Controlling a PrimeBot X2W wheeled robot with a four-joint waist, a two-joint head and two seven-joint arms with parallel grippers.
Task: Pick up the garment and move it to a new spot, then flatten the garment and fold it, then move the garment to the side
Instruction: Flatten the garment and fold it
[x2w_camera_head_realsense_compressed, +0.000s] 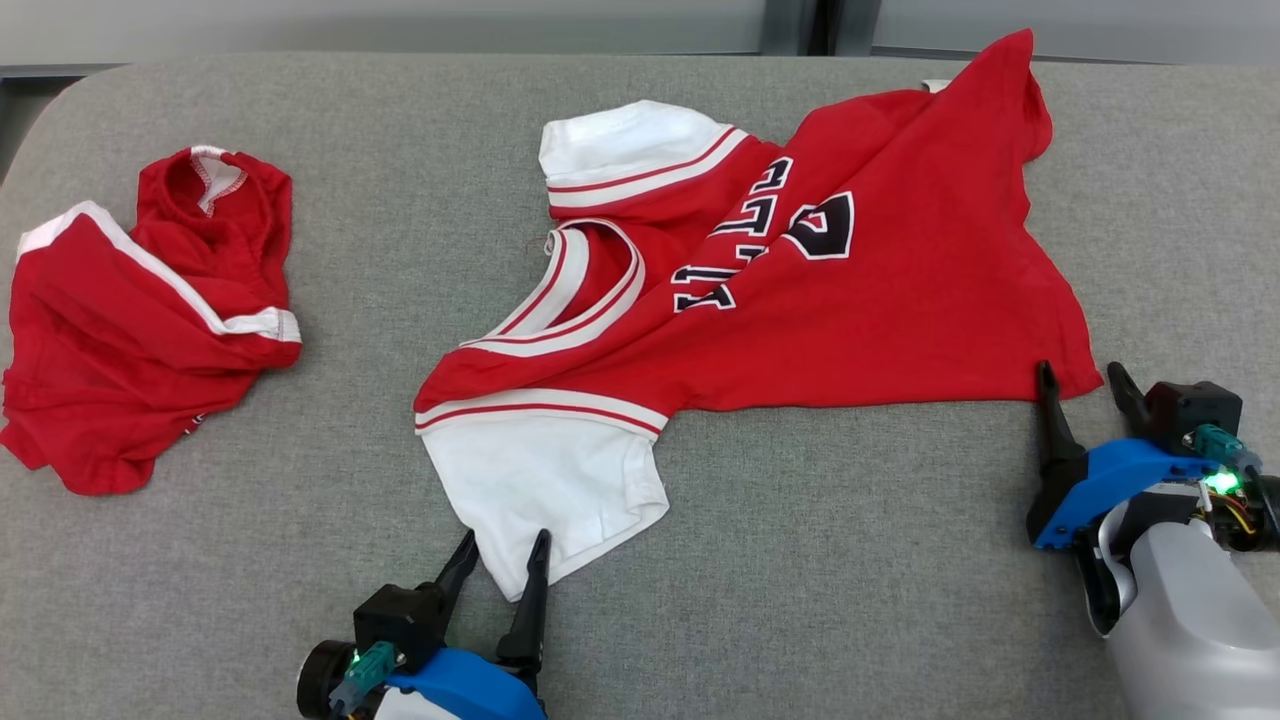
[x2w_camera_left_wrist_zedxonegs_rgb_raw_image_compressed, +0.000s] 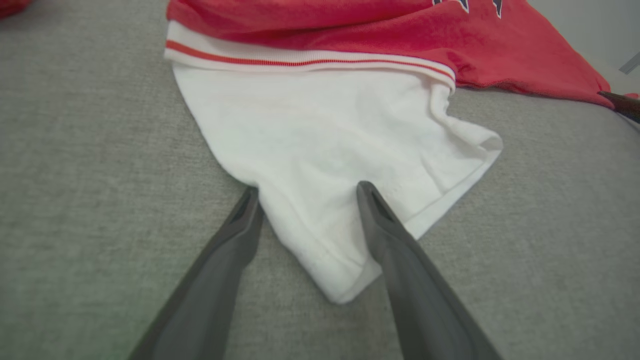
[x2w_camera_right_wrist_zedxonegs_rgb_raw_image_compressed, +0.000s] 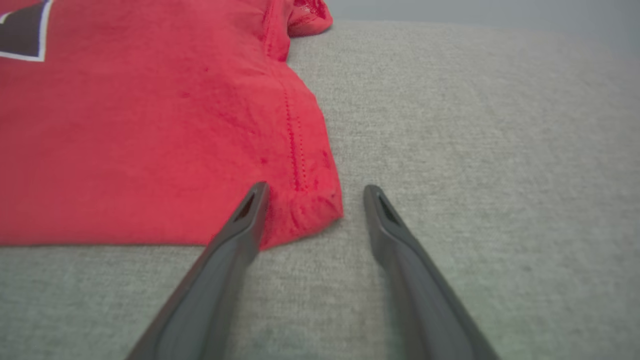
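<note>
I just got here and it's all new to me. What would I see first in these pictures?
A big red jersey lies spread across the middle of the grey table. A crumpled red garment sits apart at the far left. The open left gripper straddles the tip of the near white sleeve, and the open right gripper sits at the jersey's hem corner.

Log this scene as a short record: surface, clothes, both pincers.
surface: table covered in grey fabric
jersey: red with white sleeves, spread out but creased, centre to right
second garment: red with white trim, crumpled, far left, apart from the jersey
left pincer: open, tip of the near white sleeve between its fingers
right pincer: open, the jersey's near hem corner between its fingers
held: nothing yet
</note>
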